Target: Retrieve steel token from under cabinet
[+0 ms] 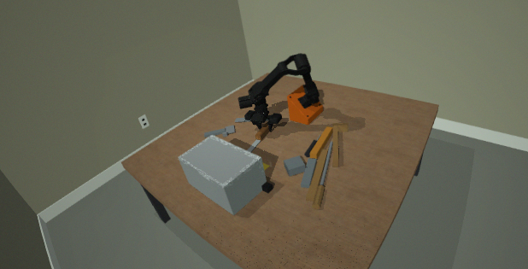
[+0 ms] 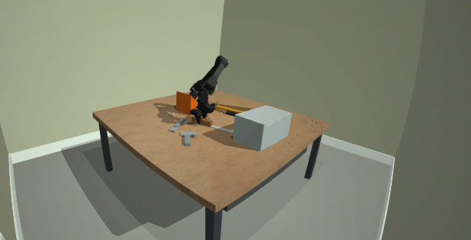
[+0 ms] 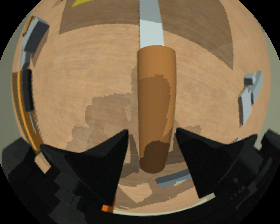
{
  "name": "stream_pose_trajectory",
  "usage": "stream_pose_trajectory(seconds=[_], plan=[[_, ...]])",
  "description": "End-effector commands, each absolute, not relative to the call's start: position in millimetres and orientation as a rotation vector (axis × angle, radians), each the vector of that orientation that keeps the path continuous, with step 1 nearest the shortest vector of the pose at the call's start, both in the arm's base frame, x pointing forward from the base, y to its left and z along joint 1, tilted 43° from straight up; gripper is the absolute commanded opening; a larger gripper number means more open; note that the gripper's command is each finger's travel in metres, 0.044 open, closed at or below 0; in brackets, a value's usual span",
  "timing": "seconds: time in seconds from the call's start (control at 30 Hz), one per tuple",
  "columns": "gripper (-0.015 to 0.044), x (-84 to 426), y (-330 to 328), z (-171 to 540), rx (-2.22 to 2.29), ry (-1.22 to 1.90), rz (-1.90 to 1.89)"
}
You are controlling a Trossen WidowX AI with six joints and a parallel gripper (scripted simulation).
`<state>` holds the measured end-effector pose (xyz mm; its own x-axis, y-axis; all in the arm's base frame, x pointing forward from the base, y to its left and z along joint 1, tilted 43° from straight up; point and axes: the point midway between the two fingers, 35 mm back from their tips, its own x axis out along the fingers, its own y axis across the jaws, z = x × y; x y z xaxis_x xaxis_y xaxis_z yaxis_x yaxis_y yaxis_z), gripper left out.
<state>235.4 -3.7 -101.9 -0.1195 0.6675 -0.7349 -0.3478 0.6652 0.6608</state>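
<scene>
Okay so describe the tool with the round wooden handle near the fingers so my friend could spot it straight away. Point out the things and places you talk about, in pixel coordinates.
Find the big pale grey cabinet [image 1: 220, 160] [image 2: 249, 129]. Between it and the black gripper [image 1: 266, 129] [image 2: 203, 120] [image 3: 152, 132] lies a tool with a brown wooden handle [image 1: 262, 133] [image 2: 206, 122] [image 3: 156, 90]. Unlike the grey hammer-shaped piece [image 1: 220, 131] [image 2: 187, 136] [image 3: 248, 100] nearby, it has a flat, pale blade [image 1: 255, 145] [image 2: 222, 129] [image 3: 151, 25].

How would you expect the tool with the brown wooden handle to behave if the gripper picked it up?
The tool's long, straight metal blade looks stiff, so it probably won't sag. The rounded brown handle might roll slightly between the fingers.
</scene>
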Motion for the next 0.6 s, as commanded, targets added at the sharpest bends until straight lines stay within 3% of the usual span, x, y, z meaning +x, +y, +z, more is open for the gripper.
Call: stream_pose_trajectory(seconds=[0.0,0.1,0.27,0.57], plan=[[0.0270,234.7,-3.2,-102.8,0.285,1.452,0.882],[0.0270,233.5,-2.1,-104.5,0.287,1.453,0.880],[0.0139,235.0,-3.1,-103.2,0.282,1.450,0.884],[0.0059,235.0,-3.1,-103.2,0.282,1.450,0.884]])
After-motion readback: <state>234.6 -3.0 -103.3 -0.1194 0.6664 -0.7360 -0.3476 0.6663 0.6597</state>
